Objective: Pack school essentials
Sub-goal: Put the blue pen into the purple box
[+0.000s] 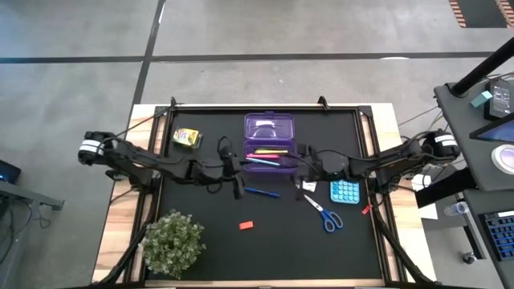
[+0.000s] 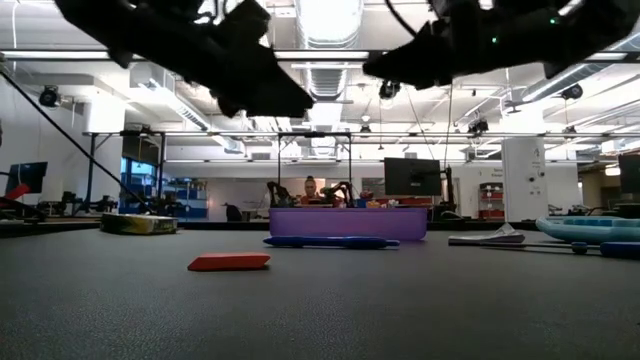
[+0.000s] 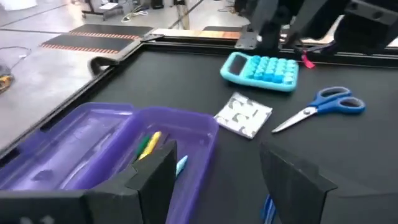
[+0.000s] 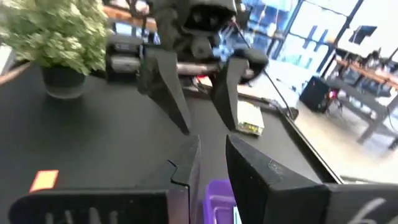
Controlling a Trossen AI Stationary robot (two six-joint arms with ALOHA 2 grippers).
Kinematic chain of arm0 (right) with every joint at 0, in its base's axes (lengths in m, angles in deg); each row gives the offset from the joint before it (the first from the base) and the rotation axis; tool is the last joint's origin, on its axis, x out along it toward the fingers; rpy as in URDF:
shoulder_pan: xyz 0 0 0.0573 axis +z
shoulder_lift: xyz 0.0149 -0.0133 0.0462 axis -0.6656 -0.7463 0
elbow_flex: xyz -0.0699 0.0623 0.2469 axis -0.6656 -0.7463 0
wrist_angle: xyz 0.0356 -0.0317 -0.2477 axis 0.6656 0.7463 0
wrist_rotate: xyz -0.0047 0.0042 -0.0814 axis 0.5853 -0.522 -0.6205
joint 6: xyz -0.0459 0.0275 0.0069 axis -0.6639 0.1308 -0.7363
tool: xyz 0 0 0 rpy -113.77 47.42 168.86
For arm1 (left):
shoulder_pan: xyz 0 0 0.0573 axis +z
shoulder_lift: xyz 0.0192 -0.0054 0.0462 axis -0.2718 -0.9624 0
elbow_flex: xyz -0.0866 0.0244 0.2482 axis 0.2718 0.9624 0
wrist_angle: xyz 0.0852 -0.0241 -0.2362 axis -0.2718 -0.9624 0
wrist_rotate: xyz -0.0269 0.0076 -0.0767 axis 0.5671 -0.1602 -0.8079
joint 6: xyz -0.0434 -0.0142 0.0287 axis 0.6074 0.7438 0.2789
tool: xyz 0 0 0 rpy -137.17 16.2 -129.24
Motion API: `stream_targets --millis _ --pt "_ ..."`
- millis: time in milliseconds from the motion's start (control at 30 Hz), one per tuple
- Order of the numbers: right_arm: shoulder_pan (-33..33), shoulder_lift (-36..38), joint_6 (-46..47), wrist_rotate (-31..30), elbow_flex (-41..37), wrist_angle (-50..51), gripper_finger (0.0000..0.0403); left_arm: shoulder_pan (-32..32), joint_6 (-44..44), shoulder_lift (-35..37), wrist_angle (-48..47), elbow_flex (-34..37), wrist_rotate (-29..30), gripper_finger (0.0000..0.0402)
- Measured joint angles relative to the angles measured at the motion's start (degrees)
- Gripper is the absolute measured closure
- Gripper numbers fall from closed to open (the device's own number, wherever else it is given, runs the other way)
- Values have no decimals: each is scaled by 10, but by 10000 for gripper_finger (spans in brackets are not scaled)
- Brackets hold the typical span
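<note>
Left gripper (image 3: 217, 180) spread wide above purple case (image 1: 269, 138), pens (image 1: 267, 152) inside. Right gripper (image 4: 208, 165) nearly closed, empty, beside case. Scissors (image 1: 324, 213), eraser (image 1: 246, 225) on mat.

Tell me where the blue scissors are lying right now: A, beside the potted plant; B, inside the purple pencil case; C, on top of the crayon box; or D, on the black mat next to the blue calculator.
D: in the high view the scissors lie flat on the black mat just in front of the blue calculator, outside the purple pencil case and far from the plant.
</note>
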Motion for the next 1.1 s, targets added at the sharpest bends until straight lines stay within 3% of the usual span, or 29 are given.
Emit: stream_targets --millis 267,600,1100 --pt "6 42 -5 0 -46 -70 340 -3 1 -74 -26 -59 -87 190" --pt "12 100 -6 4 -77 -76 339 -12 0 -137 -216 -132 -93 190" --pt "11 122 -3 -2 -110 -93 339 -14 -16 -214 -232 -130 -144 190"
